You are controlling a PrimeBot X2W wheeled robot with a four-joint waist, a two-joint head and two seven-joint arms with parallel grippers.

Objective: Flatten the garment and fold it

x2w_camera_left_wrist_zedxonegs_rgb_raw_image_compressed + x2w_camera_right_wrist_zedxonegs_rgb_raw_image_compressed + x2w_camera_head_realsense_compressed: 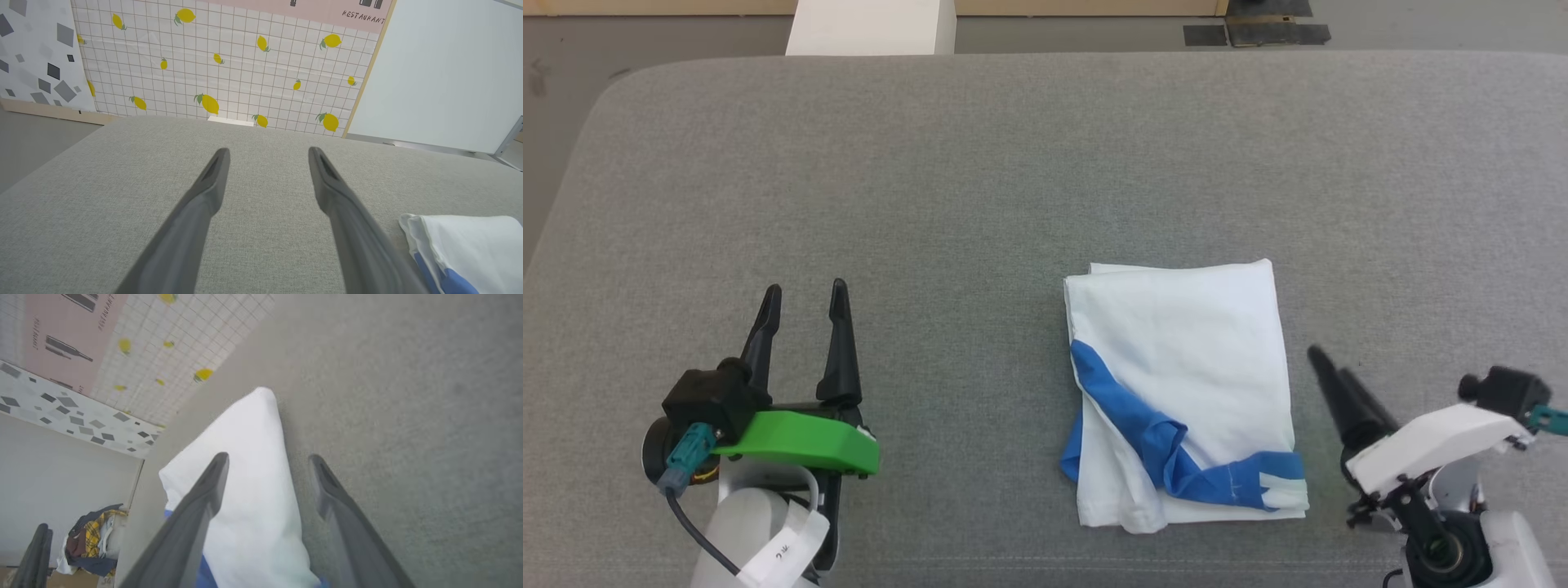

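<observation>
On the grey cloth-covered bench [1013, 163], the garment [1192, 343] lay folded into a compact, roughly rectangular bundle, right of centre and toward the near edge in the head view. Its top layer was plain white, and a bright blue sleeve [1143, 425] ran slantwise across the lower half, from the left edge down to the near right corner. A little more blue showed at the near left edge, under the white layers. The left gripper [805, 287] sat well apart from the bundle on the robot's left, above bare bench, fingers pointing away from the robot; its jaws stood wide and held nothing. From the left wrist view the same gripper [268, 150] showed a broad gap between its fingers, with a corner of the garment [470, 241] off to the lower right and a lemon-print wall panel [229, 61] beyond the bench. The right gripper [1319, 357] was just beside the bundle's right edge, fingers slanted toward it and not touching it. In the right wrist view its jaws were spread wide and empty [269, 456]: one finger crossed in front of the white cloth [249, 457], the other in front of bare bench. A heap of clothes [94, 535] lay past the bench.
</observation>
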